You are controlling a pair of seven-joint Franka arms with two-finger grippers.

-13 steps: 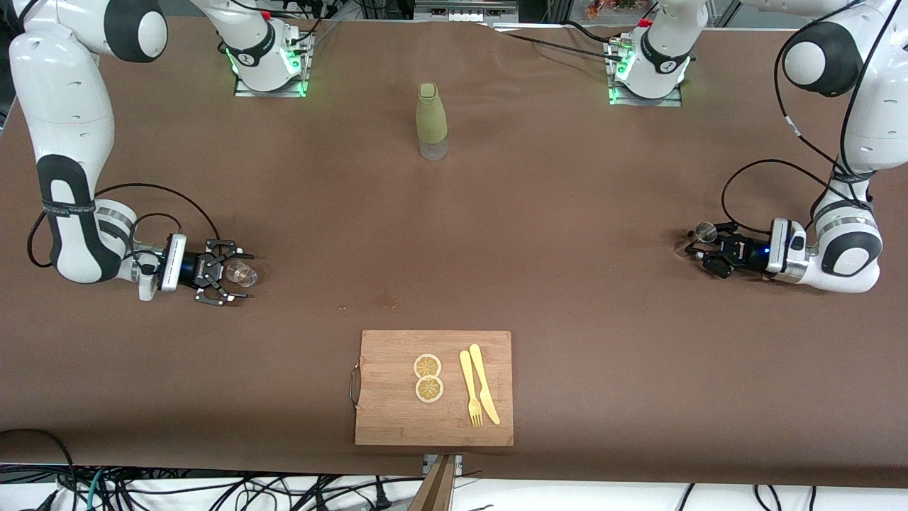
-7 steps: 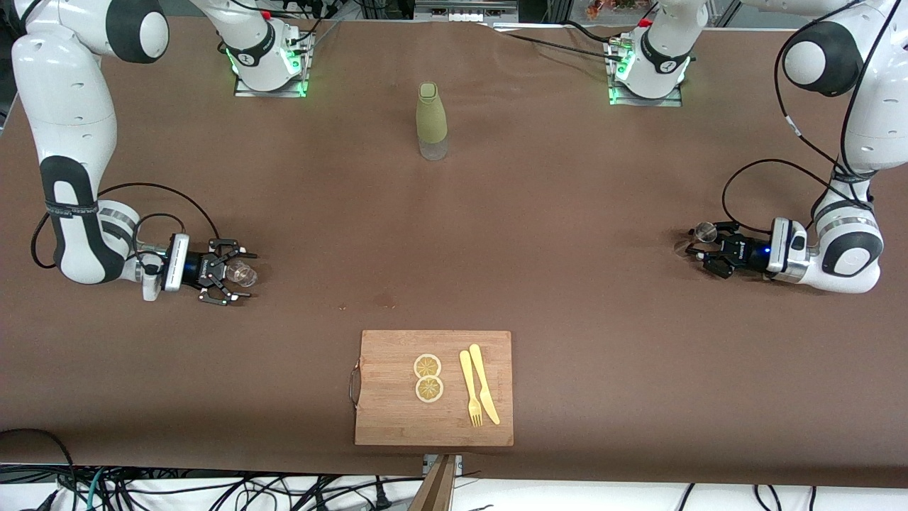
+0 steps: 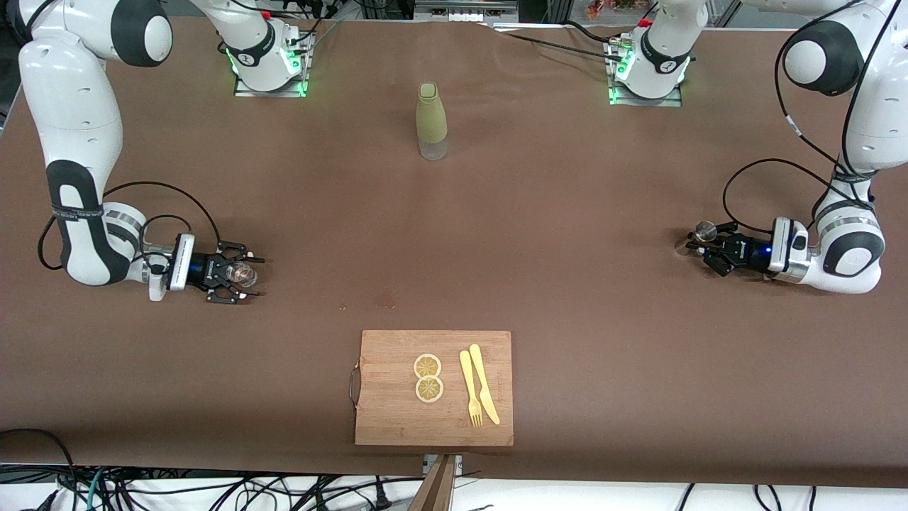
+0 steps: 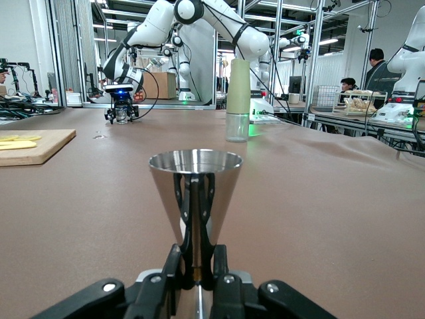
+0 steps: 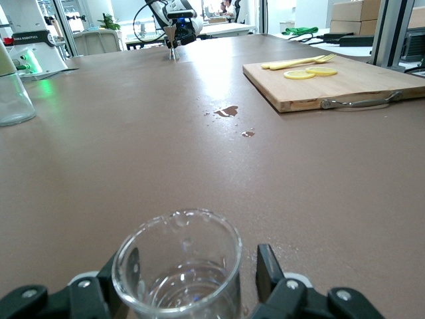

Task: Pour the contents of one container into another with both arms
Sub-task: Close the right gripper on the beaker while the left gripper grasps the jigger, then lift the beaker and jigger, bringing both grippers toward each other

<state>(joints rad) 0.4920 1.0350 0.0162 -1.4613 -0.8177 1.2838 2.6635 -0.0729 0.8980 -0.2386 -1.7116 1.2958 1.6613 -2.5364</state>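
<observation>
**Two Cups, Two Arms, Ready to Lift**

We start at nine o'clock on the table (image 3: 567,248). The right arm (image 3: 74,142) reaches low there. The right gripper (image 3: 237,275) lies flat and points toward three o'clock. A glass (image 3: 243,272) stands between its fingers (image 5: 269,269). The fingers are apart, one on each side, and we see a small gap beside one. So the glass is not squeezed yet. It stands straight up, mouth to the sky, with a little water in the bottom. We think the gripper comes from the side so that the glass stays upright and nothing spills.

At twelve o'clock stands a green bottle (image 3: 431,121), cap up, alone. At six o'clock lies a wooden board (image 3: 383,419) with two lemon slices (image 3: 428,366), a fork (image 3: 468,387) and a knife (image 3: 484,387). Nobody touches these.

At three o'clock the left arm (image 3: 862,128) reaches low too. The left gripper (image 3: 702,247) lies flat and points toward nine o'clock. Its fingers are pressed together on the thin waist of a shiny metal cup (image 3: 704,229). The cup stands on the table, tall way up and down, wide mouth on top. We think the low hold leaves the mouth free for pouring.

The two cups are well apart, so both must be lifted and brought to the middle. The right gripper should squeeze next.
</observation>
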